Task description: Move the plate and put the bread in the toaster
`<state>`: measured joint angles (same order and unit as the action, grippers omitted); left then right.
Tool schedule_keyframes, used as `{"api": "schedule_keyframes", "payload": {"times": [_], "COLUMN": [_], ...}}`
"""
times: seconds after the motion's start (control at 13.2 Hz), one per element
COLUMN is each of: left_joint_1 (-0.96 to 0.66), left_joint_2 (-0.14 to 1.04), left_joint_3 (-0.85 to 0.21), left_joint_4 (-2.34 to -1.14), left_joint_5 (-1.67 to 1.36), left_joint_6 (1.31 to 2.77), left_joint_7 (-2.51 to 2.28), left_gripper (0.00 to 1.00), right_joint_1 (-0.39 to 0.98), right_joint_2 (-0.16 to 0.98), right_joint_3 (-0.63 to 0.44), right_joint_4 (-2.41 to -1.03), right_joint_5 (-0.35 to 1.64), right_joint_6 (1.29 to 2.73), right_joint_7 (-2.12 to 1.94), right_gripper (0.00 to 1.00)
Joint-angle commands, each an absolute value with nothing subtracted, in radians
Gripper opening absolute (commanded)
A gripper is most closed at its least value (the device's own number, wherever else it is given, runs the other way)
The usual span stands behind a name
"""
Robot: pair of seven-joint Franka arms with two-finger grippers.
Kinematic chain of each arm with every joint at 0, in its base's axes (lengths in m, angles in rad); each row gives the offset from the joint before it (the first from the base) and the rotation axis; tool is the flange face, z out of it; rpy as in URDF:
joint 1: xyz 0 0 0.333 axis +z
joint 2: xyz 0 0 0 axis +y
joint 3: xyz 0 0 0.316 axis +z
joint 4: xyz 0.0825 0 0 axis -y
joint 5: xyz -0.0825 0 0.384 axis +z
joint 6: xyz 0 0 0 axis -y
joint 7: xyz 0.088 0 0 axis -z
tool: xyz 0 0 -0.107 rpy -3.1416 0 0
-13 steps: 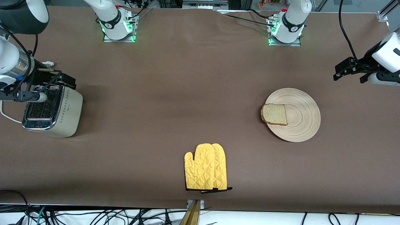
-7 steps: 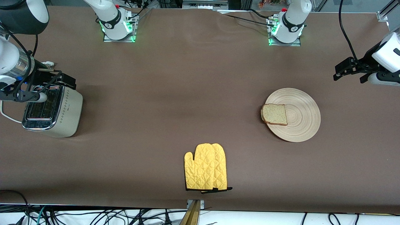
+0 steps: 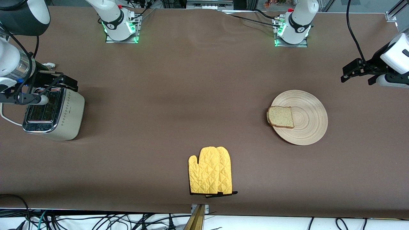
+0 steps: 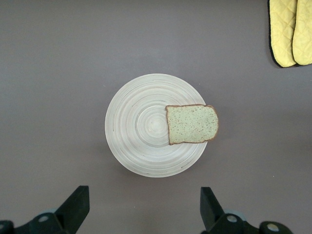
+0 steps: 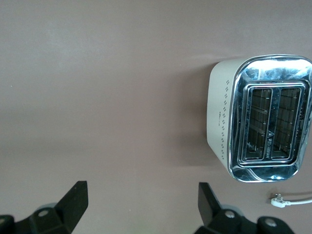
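Note:
The pale wooden plate lies toward the left arm's end of the table. The bread rests on its rim, on the side toward the right arm. In the left wrist view the plate and the bread show past my left gripper, which is open and empty. In the front view the left gripper hovers over bare table beside the plate. The cream toaster stands at the right arm's end, both slots empty. My right gripper is open and empty, over the table beside the toaster.
A yellow quilted oven mitt lies near the table's front edge, mid-table; it also shows in the left wrist view. The toaster's white cord trails off the table's end, and its plug lies by the toaster.

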<state>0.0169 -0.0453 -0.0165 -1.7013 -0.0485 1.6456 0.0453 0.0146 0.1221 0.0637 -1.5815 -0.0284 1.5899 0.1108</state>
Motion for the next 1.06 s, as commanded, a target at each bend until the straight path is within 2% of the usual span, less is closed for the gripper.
{"api": "schedule_keyframes", "payload": {"times": [0.0, 0.99], "left_joint_1": [0.02, 0.021], "left_joint_2": [-0.026, -0.009], "left_joint_3": [-0.025, -0.023], "left_joint_4": [-1.664, -1.654], "left_joint_5": [-0.025, -0.026], "left_joint_6": [1.621, 1.623], "left_joint_7": [0.031, 0.037], "left_gripper": [1.0, 1.0], "right_joint_1": [0.006, 0.006], "right_joint_2": [0.137, 0.137], "right_joint_3": [0.067, 0.067], "right_joint_4": [-1.555, -1.555], "right_joint_5": [-0.029, -0.029], "right_joint_6": [1.577, 1.58], "right_joint_7": [0.1, 0.101], "right_gripper": [1.0, 1.0]}}
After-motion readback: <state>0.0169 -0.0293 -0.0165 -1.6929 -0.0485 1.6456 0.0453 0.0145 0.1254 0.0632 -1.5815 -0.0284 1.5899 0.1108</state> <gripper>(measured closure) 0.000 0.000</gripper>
